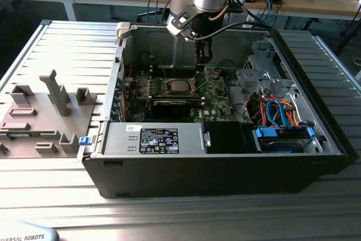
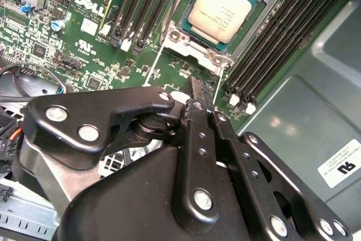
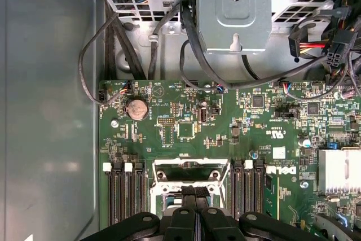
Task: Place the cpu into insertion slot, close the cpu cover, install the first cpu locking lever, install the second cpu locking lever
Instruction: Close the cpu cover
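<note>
I see the flat, square cpu with a dull silver-grey metal top (image 1: 179, 87) seated in the dark, silver-rimmed insertion slot (image 1: 167, 87) at the exterior view's centre. Up and right of it hangs the black gripper (image 1: 204, 60), fingers pressed together and empty.

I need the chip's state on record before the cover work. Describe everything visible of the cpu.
The cpu is a flat square chip with a dull silver-beige metal top carrying faint print and a thin green border. It lies flat, seated in the insertion slot on the green motherboard, flanked by long memory slots. Its top is bare. The gripper hangs near the socket's rim, not touching the chip.
</note>
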Controlling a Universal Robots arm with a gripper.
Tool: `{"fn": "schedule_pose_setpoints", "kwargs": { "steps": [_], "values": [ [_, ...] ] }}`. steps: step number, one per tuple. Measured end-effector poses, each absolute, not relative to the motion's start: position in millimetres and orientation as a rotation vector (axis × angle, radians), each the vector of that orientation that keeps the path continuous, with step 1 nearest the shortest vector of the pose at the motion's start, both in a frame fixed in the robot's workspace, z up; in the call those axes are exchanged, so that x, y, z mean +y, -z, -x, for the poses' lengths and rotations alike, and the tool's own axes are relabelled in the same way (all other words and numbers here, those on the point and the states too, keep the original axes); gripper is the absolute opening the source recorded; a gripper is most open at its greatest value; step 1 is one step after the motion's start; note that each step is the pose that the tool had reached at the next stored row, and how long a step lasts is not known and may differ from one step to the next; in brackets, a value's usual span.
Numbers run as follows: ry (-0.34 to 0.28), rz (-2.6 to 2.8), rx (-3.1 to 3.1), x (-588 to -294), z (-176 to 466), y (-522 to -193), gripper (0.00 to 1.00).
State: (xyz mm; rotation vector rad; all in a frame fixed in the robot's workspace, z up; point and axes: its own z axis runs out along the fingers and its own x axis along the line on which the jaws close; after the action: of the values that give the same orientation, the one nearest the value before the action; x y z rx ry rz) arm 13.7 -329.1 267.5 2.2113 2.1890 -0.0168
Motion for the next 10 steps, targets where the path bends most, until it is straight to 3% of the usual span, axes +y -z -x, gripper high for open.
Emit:
{"fn": "schedule_pose_setpoints", "kwargs": {
  "steps": [10],
  "values": [
    [0.017, -2.211, 2.189, -329.1, -16.2, -267.5, 0.11]
  ]
}}
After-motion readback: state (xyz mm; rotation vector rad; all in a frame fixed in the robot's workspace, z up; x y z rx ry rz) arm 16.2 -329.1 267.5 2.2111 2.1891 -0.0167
